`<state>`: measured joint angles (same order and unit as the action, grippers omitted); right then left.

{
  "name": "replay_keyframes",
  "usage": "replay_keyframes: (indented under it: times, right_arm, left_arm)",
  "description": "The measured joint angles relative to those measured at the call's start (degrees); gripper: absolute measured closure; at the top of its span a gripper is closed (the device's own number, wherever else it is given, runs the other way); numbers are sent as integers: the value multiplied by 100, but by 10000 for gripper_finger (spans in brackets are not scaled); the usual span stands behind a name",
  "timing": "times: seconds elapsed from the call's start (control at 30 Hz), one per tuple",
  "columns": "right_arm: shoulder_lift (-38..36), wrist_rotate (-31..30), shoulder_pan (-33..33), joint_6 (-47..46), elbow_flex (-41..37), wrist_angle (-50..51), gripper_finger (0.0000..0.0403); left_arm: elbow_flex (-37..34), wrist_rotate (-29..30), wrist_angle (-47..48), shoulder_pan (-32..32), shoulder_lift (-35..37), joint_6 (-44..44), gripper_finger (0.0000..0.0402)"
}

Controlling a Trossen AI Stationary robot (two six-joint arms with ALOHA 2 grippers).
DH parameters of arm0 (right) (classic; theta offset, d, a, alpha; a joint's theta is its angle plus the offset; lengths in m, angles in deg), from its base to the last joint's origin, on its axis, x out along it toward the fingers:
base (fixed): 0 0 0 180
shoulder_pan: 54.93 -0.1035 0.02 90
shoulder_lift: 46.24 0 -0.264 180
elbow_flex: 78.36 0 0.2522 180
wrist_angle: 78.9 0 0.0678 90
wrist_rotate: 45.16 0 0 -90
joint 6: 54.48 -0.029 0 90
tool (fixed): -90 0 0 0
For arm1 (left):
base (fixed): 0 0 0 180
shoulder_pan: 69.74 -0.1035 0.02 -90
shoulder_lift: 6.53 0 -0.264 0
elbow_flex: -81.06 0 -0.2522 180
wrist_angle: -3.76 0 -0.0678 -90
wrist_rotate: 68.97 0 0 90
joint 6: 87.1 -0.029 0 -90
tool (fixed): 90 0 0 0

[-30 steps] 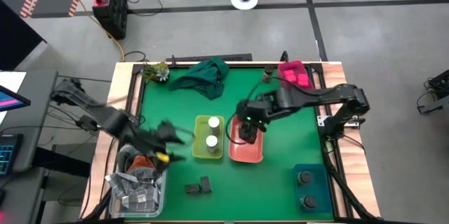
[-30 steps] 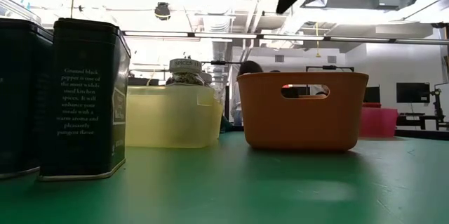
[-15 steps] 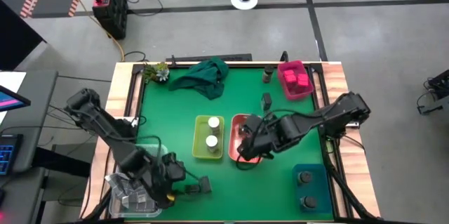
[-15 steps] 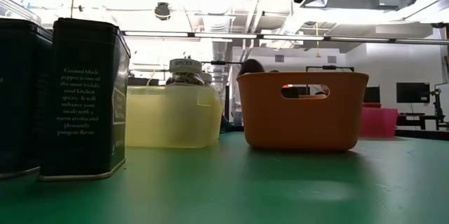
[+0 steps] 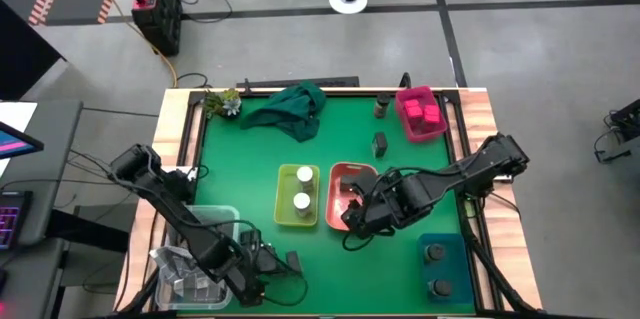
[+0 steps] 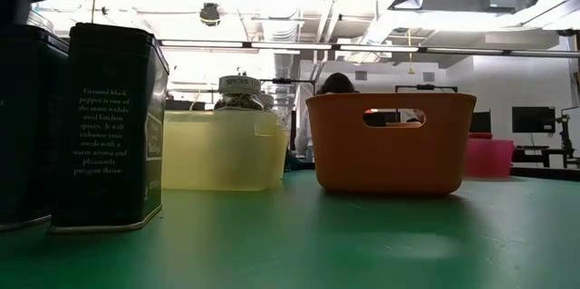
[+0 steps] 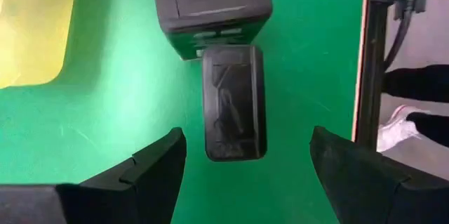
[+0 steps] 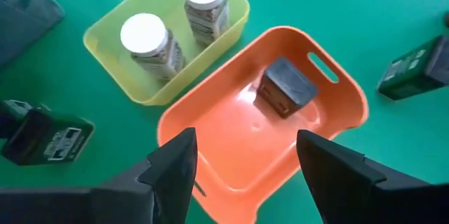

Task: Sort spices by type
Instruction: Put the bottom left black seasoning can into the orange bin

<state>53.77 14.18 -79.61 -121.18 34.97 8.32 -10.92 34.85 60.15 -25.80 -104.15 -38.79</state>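
The left arm has swung down from the middle of the worktop to its near edge — the left hand now hangs over two dark grey blocky packs, fingers spread wide on either side of the nearer one, holding nothing. The right hand still hovers over the orange bin, fingers parted and empty. One dark grey pack lies inside that bin — two white-topped jars stand in the yellow bin next to it.
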Motion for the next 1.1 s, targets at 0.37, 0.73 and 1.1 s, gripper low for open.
replay_keyframes:
  times: [0.37, 0.73, 1.1]
  right_arm:
    - [0, 3, 6, 9, 0, -65, 132]
    - [0, -87, 6, 32, 0, -64, 132]
    - [0, -91, 6, 79, 0, -104, 133]
  left_arm:
    - [-134, 416, -106, -50, -3, -849, 113]
    - [-137, -147, -648, -463, -207, -1600, 113]
    - [-140, -277, -438, -523, -293, -1487, 144]
